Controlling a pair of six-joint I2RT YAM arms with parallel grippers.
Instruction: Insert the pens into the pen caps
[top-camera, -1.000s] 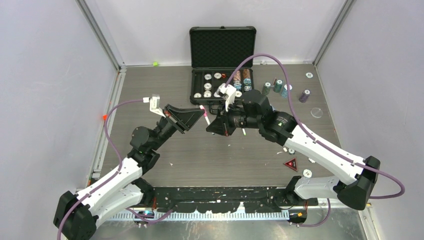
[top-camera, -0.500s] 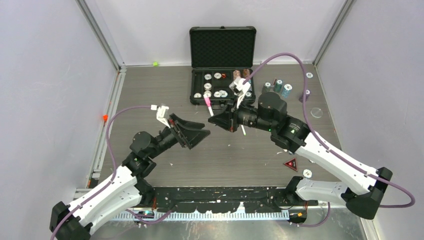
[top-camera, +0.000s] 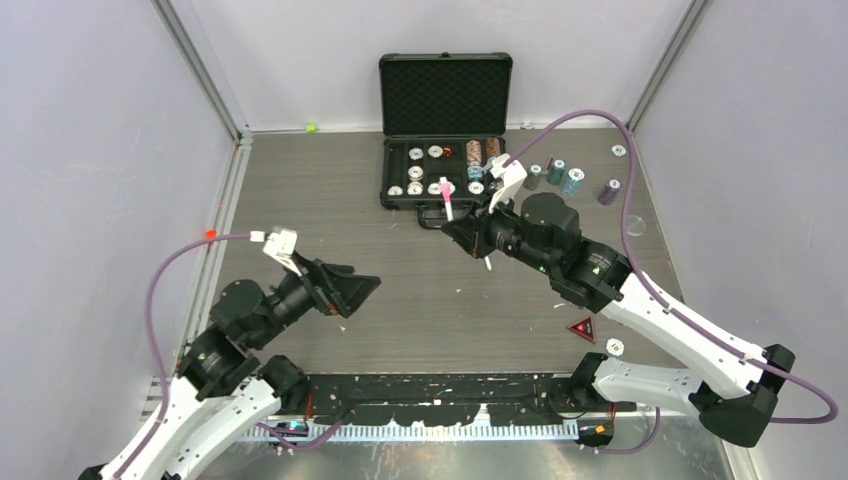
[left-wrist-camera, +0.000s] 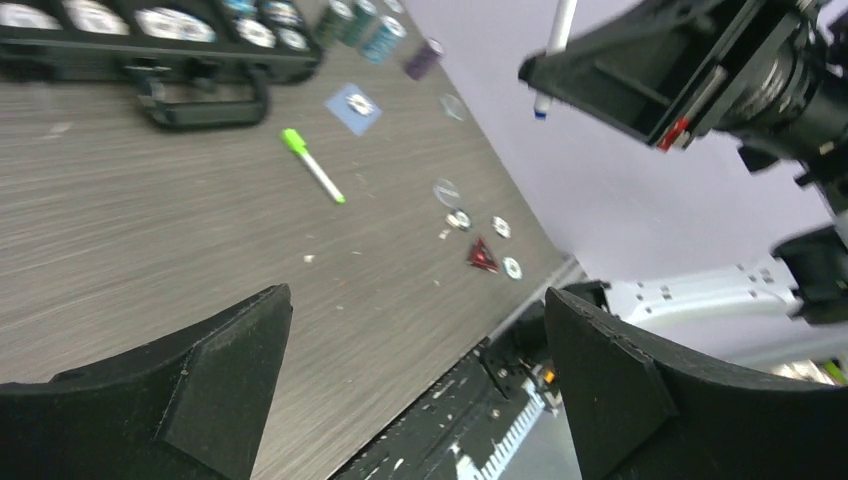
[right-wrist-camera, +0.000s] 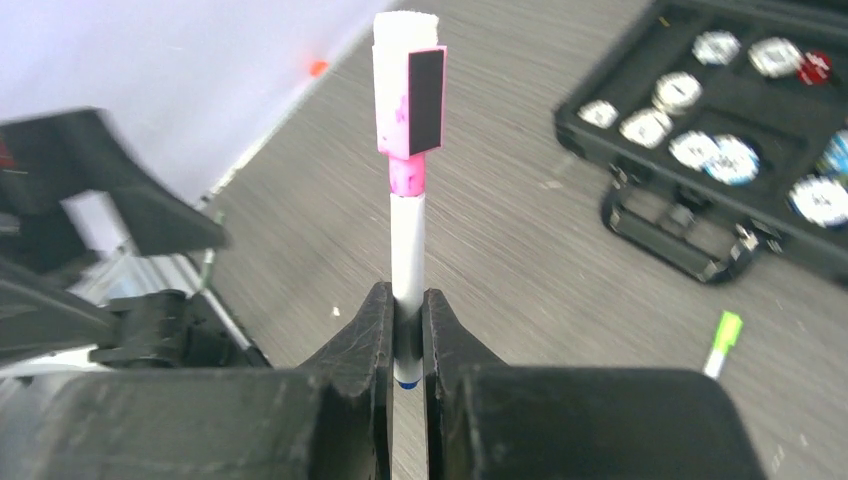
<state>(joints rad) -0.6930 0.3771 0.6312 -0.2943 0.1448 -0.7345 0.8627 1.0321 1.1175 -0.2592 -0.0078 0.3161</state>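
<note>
The tabletop (top-camera: 330, 200) is where I judge this step ends. The pen I carry looks capped, so what remains is to lay it down well. I would pick a bare stretch on the near side of the black case (top-camera: 445, 95), short of its handle. I would lower until the barrel lies flat before I let go, so it neither drops nor rolls against the case. I should also keep toward the case's left end. The other pen (left-wrist-camera: 312, 165) lies flat on the near side of the case toward its right end, wearing a neon green cap (left-wrist-camera: 292, 140), and I must not nudge it. My left tool (top-camera: 352, 288) hangs well off the case's near left corner, jaws spread wide, holding nothing and touching nothing. It is free to steady the barrel if the cap needs a last push. My right tool (right-wrist-camera: 406, 300) sits just over the near edge of the case, clamped tight on the lower barrel of the white pen (right-wrist-camera: 407, 240), which stands upright out of the fingers. The pink cap (right-wrist-camera: 404, 150) sits on its upper end, but I cannot tell whether it is pushed fully home. I cannot find a third pen or a dark cap.
</note>
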